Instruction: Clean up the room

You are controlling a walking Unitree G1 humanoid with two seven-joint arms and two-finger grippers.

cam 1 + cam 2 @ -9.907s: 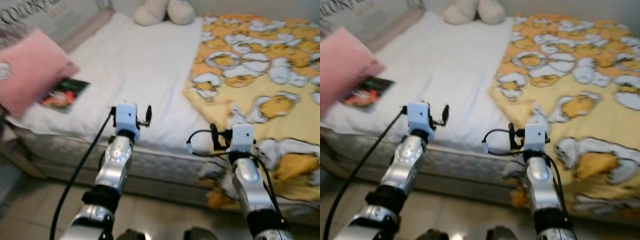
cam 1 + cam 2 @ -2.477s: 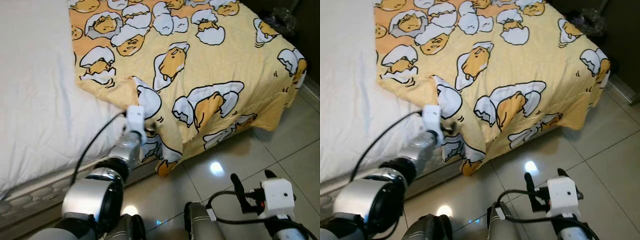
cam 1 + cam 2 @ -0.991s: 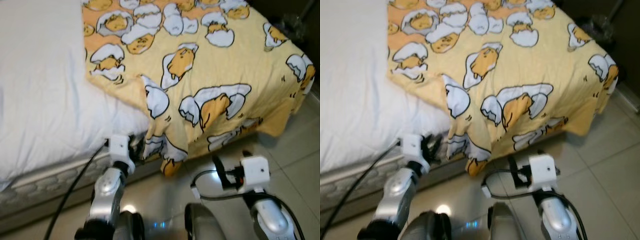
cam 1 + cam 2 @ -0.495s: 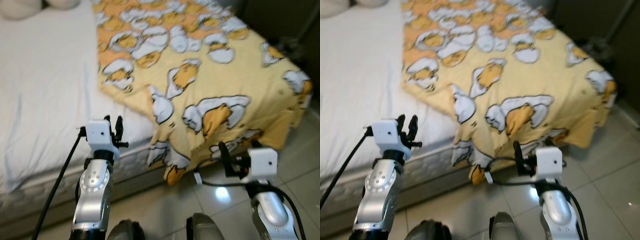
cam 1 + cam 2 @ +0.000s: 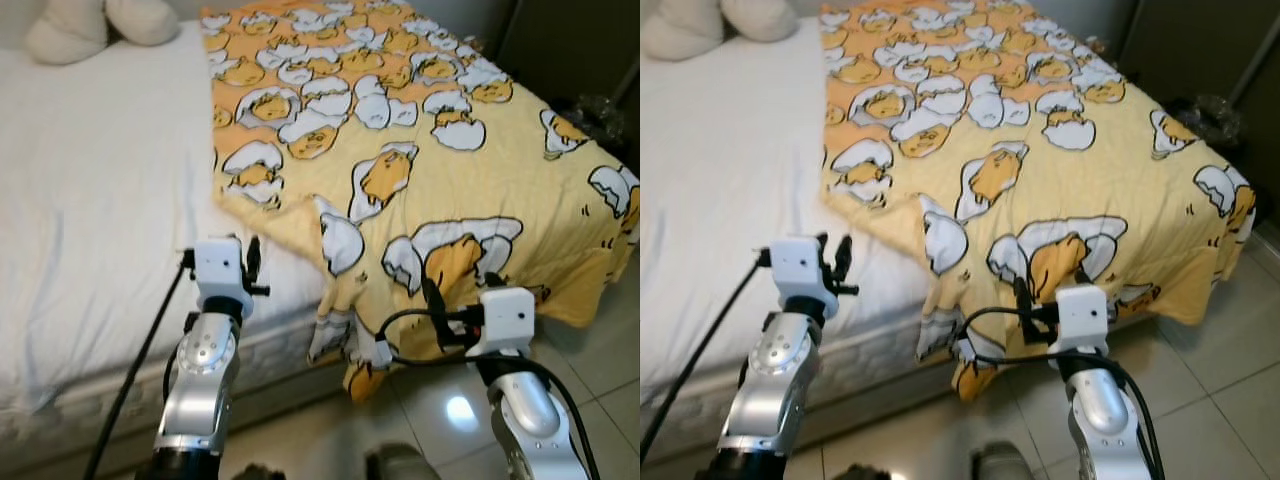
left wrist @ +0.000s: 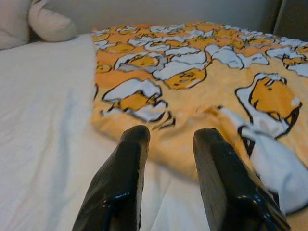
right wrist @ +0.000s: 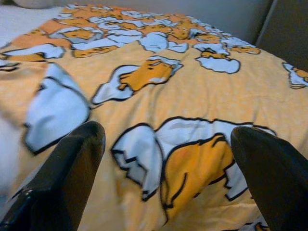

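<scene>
A yellow blanket [image 5: 400, 150] printed with egg characters covers the right half of the bed, and its near left corner [image 5: 335, 235] is rumpled and hangs over the mattress side. The bed's left half is bare white sheet [image 5: 100, 180]. My left gripper [image 5: 250, 268] hovers over the mattress edge, just left of the rumpled corner. It is open by a narrow gap and empty, as the left wrist view shows between the fingers [image 6: 127, 163]. My right gripper [image 5: 432, 305] is low in front of the hanging blanket, open wide with nothing in it [image 7: 168, 139].
A cream plush toy [image 5: 100, 22] lies at the head of the bed. Glossy tiled floor [image 5: 600, 350] runs along the bed's near and right sides. Dark furniture [image 5: 570, 40] and a clear plastic bag [image 5: 600, 105] stand at the far right.
The camera has tilted up and shows more of the bed. My left gripper moved along the mattress edge, empty. The right arm came closer to the blanket.
</scene>
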